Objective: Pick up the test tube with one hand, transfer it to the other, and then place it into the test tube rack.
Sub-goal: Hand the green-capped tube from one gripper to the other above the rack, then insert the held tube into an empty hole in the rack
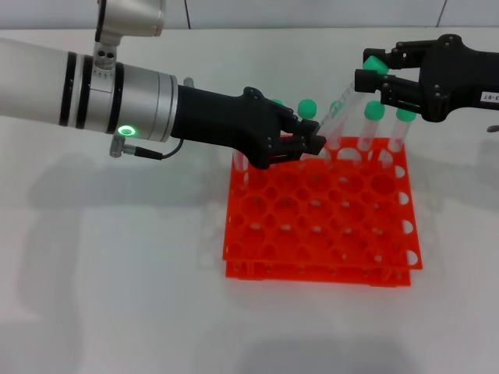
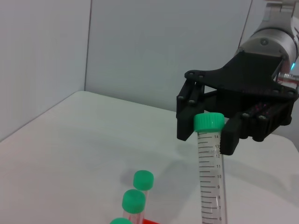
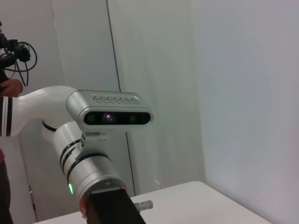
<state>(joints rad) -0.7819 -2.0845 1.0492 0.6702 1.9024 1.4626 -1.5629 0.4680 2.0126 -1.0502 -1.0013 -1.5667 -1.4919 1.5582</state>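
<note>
The test tube (image 1: 341,109) is a clear tube with a green cap, tilted in the air above the back row of the orange-red test tube rack (image 1: 320,226). My left gripper (image 1: 316,144), unlabelled, on the arm with the green ring, is shut on the tube's lower end. My right gripper (image 1: 370,70), with the white label, comes in from the right, its fingers close against both sides of the cap. In the left wrist view the tube (image 2: 210,177) stands in front of the right gripper (image 2: 209,130), which flanks the cap.
Other green-capped tubes (image 1: 374,111) stand in the rack's back row, one (image 1: 308,107) just behind my left gripper; their caps (image 2: 143,179) also appear in the left wrist view. The right wrist view holds my left arm with its camera (image 3: 110,114), the table and a person at the edge.
</note>
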